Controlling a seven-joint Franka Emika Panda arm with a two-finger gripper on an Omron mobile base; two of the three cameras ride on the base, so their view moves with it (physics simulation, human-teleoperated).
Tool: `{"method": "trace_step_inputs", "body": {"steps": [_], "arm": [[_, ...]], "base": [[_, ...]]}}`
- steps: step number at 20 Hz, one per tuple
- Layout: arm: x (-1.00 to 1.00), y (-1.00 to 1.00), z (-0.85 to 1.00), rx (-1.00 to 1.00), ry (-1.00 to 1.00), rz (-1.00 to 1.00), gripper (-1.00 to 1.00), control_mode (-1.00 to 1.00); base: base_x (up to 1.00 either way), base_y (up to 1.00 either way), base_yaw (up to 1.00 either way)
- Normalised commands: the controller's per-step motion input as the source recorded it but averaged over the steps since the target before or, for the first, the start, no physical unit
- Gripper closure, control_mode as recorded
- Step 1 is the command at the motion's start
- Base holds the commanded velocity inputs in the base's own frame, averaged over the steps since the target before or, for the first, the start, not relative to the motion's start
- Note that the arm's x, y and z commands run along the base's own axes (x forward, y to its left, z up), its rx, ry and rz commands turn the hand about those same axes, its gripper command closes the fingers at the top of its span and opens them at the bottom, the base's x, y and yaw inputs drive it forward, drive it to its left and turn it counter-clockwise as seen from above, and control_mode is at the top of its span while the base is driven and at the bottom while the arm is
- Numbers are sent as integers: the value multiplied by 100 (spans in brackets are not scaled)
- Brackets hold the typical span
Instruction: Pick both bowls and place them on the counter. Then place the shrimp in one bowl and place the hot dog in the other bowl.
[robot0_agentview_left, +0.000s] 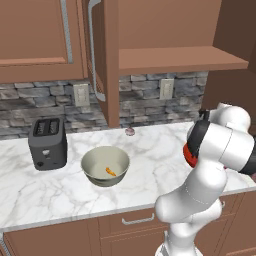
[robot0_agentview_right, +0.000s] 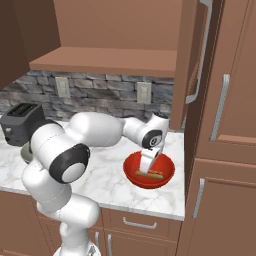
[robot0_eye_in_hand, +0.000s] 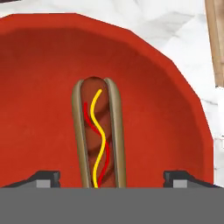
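The red bowl (robot0_agentview_right: 131, 169) stands on the white marble counter (robot0_agentview_right: 110, 180) near its right end. The hot dog (robot0_eye_in_hand: 99, 131) lies flat inside the red bowl (robot0_eye_in_hand: 39, 87); it also shows as a tan strip (robot0_agentview_right: 153, 174). My gripper (robot0_eye_in_hand: 112, 177) hangs just above it, open, its fingertips (robot0_eye_in_hand: 47, 177) wide apart on either side of the bun and touching nothing. It reaches down into the bowl (robot0_agentview_right: 144, 169). Farther left, the grey-beige bowl (robot0_agentview_left: 105, 166) sits on the counter (robot0_agentview_left: 150, 150) with the orange shrimp (robot0_agentview_left: 110, 171) inside.
A dark toaster (robot0_agentview_left: 47, 143) stands left of the grey-beige bowl. A small pinkish bulb (robot0_agentview_left: 130, 131) lies by the stone backsplash. An open cabinet door (robot0_agentview_left: 97, 55) and shelf hang above. A tall wooden cabinet (robot0_agentview_right: 225, 150) borders the counter's right end.
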Motion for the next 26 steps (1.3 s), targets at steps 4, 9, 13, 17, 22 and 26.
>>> {"method": "trace_step_inputs", "body": {"steps": [4,9,13,17,22,26], "arm": [[-22,0,60,0,-4,0,-100,-100],[-45,13,54,0,-4,0,-100,-100],[-48,62,23,-1,0,-1,-100,-100],[-23,98,14,-10,1,0,-100,-100],[-22,94,6,-11,1,0,-100,-100],[-28,77,0,-11,0,0,-100,-100]], "base": [[0,0,0],[0,0,0],[0,0,0],[0,0,0],[0,0,0],[0,0,0]]}}
